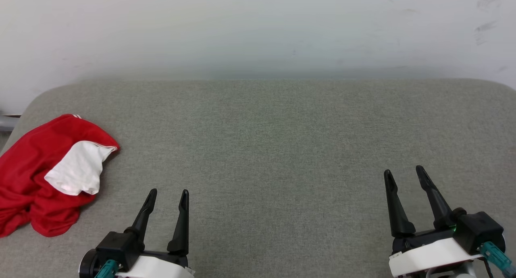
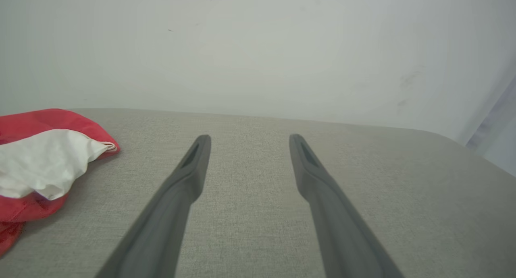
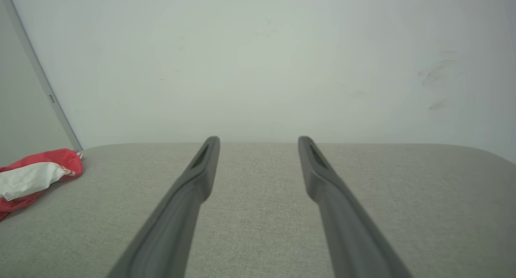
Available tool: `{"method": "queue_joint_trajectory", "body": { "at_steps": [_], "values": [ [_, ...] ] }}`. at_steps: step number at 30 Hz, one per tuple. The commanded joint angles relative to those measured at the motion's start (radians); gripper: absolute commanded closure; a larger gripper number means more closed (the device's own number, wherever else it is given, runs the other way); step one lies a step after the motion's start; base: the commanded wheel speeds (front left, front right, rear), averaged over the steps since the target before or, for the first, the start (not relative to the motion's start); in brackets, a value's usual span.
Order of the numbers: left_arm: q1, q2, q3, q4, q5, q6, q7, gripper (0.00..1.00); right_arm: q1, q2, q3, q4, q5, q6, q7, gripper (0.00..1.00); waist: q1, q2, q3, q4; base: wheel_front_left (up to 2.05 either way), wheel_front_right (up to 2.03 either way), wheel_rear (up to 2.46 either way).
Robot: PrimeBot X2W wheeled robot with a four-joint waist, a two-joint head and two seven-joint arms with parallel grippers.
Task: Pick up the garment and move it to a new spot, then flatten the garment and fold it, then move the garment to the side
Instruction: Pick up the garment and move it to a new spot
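The garment (image 1: 36,173) lies crumpled in a heap at the far left of the grey fabric surface (image 1: 266,149), red with a white sleeve folded over its top. It also lies at the left edge of the left wrist view, garment (image 2: 44,161), and small at the left of the right wrist view, garment (image 3: 36,175). My left gripper (image 1: 167,198) hovers open at the lower left, a short way right of the heap and apart from it. My right gripper (image 1: 404,174) stands open at the lower right, far from the cloth. Both hold nothing.
A pale wall (image 1: 258,28) rises right behind the surface's far edge. The surface has rounded corners, and its left edge runs just beside the garment. A grey metal part (image 1: 6,123) shows past the left edge.
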Motion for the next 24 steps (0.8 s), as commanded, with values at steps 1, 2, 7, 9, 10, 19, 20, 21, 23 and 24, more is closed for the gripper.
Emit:
{"method": "queue_joint_trajectory", "body": {
  "at_steps": [1,2,7,9,10,19,20,21,23,24],
  "values": [
    [-0.007,-0.001,0.005,-0.001,0.007,-0.003,-0.003,0.00,0.014,0.002,0.003,-0.002,-0.001,0.000,-0.002,0.00,0.0000,0.0000,-0.002,0.016,0.00,0.00,0.00],
    [-0.007,0.000,0.007,0.000,0.006,-0.003,-0.003,0.00,0.016,0.002,0.005,-0.002,-0.001,0.000,-0.002,0.00,0.0000,0.0000,-0.003,0.023,0.00,0.00,0.00],
    [-0.001,0.000,0.013,0.002,0.008,-0.004,-0.003,0.00,0.019,0.002,0.015,-0.002,-0.006,0.000,-0.002,0.00,0.0000,0.0000,-0.008,0.076,0.00,0.00,0.00],
    [0.000,-0.001,0.015,0.002,0.007,-0.002,-0.003,0.00,0.022,0.002,0.018,-0.002,-0.004,0.000,-0.002,0.00,0.0000,0.0000,-0.010,0.098,0.00,0.00,0.00],
    [0.002,0.000,0.016,0.002,0.007,-0.002,-0.003,0.00,0.024,0.002,0.020,-0.001,-0.003,0.000,-0.002,0.00,0.0000,0.0000,-0.011,0.109,0.00,0.00,0.00],
    [0.007,-0.001,0.023,-0.004,0.023,0.006,-0.003,0.00,0.025,0.002,0.029,0.002,-0.004,0.000,-0.002,0.00,0.0000,0.0000,-0.013,0.206,0.00,0.00,0.00],
    [0.007,-0.001,0.023,-0.004,0.024,0.006,-0.003,0.00,0.025,0.002,0.029,0.001,-0.006,0.000,-0.002,0.00,0.0000,0.0000,-0.011,0.219,0.00,0.00,0.00],
    [0.007,-0.001,0.025,-0.005,0.024,0.006,-0.003,0.00,0.023,0.002,0.033,0.001,-0.008,0.000,-0.002,0.00,0.0000,0.0000,-0.010,0.230,0.00,0.00,0.00],
    [0.004,-0.001,0.025,-0.005,0.024,0.005,-0.003,0.00,0.018,0.002,0.041,0.001,-0.013,0.000,-0.002,0.00,0.0000,0.0000,-0.006,0.277,0.00,0.00,0.00],
    [0.004,-0.001,0.025,-0.005,0.025,0.005,-0.003,0.00,0.017,0.002,0.044,0.001,-0.014,0.000,-0.002,0.00,0.0000,0.0000,-0.006,0.288,0.00,0.00,0.00]
  ]
}}
